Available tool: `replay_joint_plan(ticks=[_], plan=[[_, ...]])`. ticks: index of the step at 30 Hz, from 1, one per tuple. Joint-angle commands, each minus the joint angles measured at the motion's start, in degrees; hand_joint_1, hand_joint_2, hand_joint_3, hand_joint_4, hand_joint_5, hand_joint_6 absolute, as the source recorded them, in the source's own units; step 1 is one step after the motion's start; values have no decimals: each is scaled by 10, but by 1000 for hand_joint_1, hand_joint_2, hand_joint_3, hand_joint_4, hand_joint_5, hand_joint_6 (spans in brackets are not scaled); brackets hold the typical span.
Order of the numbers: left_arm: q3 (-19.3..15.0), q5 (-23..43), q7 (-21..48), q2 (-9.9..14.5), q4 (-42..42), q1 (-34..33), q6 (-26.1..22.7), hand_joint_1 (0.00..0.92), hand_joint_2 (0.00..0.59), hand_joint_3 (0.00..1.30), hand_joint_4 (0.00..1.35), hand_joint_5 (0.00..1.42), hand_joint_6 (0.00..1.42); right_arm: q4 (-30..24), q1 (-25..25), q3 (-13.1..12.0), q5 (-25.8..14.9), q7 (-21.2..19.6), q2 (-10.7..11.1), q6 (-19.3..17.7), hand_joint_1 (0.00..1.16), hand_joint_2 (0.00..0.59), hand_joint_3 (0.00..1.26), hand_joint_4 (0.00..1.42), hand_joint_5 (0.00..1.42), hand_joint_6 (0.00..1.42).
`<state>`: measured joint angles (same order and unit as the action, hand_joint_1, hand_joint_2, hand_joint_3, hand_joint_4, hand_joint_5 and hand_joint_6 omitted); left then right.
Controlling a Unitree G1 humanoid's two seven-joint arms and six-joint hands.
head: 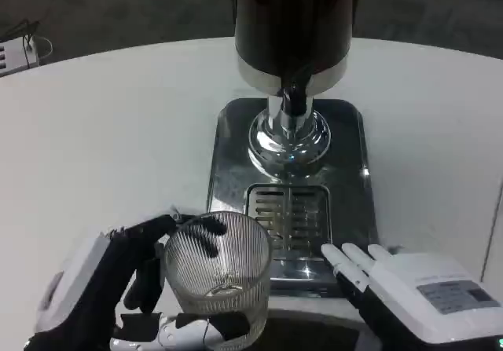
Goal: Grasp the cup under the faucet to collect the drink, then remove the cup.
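Ribbed glass cup [218, 276], clasped by the left hand [118, 288] at the counter's [102, 131] near edge, sits short of the dispenser's faucet [294, 98] and drip grate [288, 217], risking a spill beside it, while the right hand [409, 288] rests with fingers [346, 261] extended, holding nothing.

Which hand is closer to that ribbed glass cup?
Left. The left hand grips the cup, fingers wrapped around it; the right hand rests apart, to its right.
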<state>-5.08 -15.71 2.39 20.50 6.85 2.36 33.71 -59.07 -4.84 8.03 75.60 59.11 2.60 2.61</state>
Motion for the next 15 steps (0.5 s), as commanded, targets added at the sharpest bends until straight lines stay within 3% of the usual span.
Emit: replay_joint_plan(ticks=[1,9,15], plan=[[4,5,-1,-2,-10,-5,9,581,0,1009,1148,1325,1424,-8,-2,-3,-1,4,-2,-2,571,392,0,0,0,0],[4,-3,-11,-9,-30,-17,7,581,0,1009,1148,1325,1424,-3,-9,4,3,-8,-7,-5,571,393,0,0,0,0],[15,-41,-30,-18,-76,-70,1,581,0,1003,1148,1325,1424,-3,-14,0,-4,-21,-14,1,567,398,0,0,0,0]])
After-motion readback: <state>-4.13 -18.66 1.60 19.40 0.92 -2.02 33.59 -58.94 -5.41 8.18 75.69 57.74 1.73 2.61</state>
